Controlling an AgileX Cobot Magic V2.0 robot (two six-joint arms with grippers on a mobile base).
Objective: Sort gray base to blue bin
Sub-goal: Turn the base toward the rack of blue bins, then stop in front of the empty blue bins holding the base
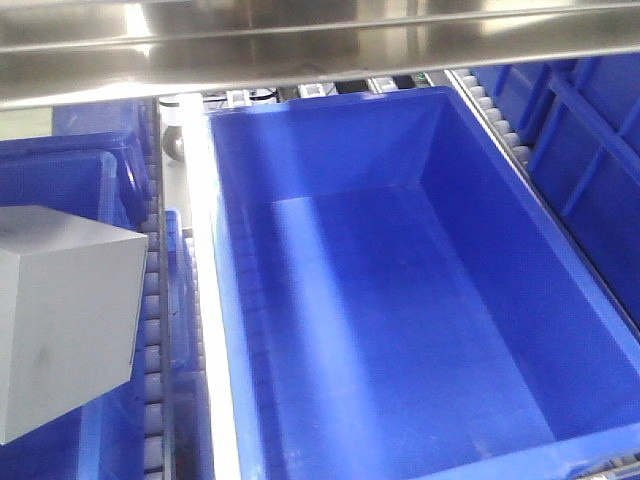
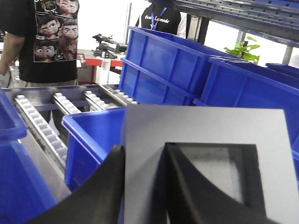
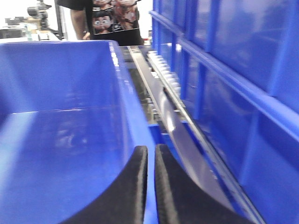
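Note:
The gray base (image 1: 60,310) is a pale gray block at the left edge of the front view, held up in the air left of the blue bin (image 1: 400,330). The bin is large, deep and has nothing in it. In the left wrist view my left gripper (image 2: 144,147) is shut on the gray base (image 2: 201,123), with one finger outside its wall and the other inside the dark square recess. My right gripper (image 3: 151,148) is shut and empty, above the right rim of the blue bin (image 3: 60,84). Neither gripper shows in the front view.
Other blue crates (image 2: 173,65) stand stacked on the left, and more (image 1: 590,150) on the right. Roller rails (image 2: 42,126) run under the crates. A steel shelf beam (image 1: 320,45) crosses the top. A person in a black T-shirt (image 2: 46,32) stands behind.

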